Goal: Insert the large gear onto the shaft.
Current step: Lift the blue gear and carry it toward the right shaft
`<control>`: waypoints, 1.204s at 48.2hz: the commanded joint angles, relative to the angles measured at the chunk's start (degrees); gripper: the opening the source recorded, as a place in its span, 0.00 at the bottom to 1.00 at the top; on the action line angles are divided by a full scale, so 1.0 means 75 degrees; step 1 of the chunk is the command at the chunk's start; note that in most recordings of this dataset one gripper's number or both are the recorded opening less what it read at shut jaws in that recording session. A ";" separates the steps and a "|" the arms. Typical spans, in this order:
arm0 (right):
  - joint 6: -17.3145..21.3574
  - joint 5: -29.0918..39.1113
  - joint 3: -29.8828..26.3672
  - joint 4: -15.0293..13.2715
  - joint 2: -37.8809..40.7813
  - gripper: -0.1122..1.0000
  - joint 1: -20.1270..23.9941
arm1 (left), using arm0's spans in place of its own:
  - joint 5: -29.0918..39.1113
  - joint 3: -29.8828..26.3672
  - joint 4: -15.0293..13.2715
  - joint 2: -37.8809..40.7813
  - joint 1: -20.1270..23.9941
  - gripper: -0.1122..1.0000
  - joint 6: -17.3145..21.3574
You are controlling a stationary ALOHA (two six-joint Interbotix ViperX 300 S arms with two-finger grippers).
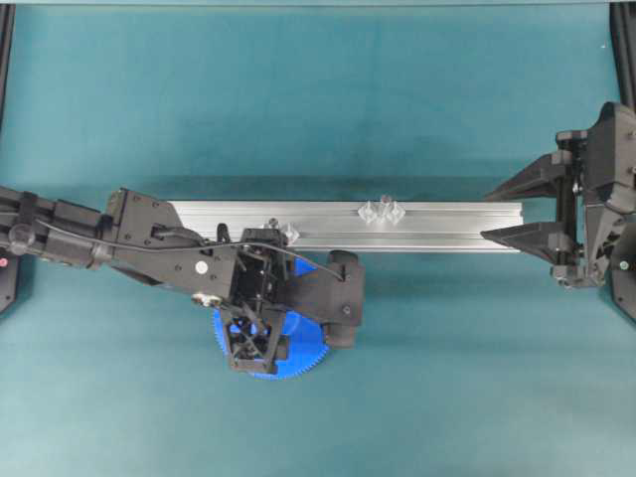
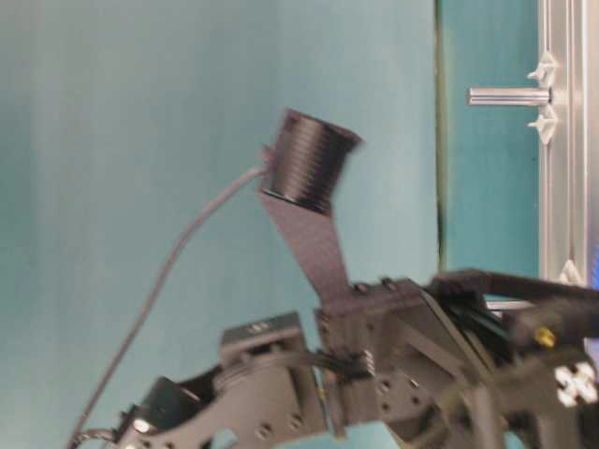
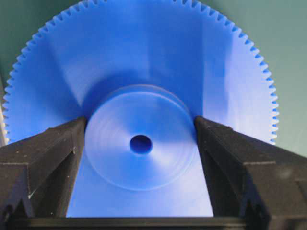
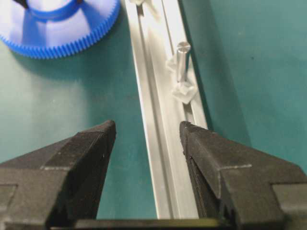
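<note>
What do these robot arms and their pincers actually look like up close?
Both arms are matte black plastic and metal. The left gripper and right gripper end in long wedge-shaped black fingers with finely ridged inner faces. A thin black cable loops along the left arm, which shows small silver screws.

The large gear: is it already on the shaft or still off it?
Off. The large gear is held by the left gripper beside the rail; the shaft stands bare on its mount.

The overhead view looks straight down on the table (image 1: 417, 109). The table-level view, turned sideways, sits close behind the left arm. The left wrist view looks closely at the large gear (image 3: 144, 81); the right wrist view shares the gear and the shaft (image 4: 182, 60) with overhead.
</note>
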 commanded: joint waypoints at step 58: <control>0.0059 -0.0117 0.0375 -0.0035 -0.1137 0.66 -0.0047 | 0.0926 -0.2953 0.0117 -0.0152 0.1371 0.80 0.4066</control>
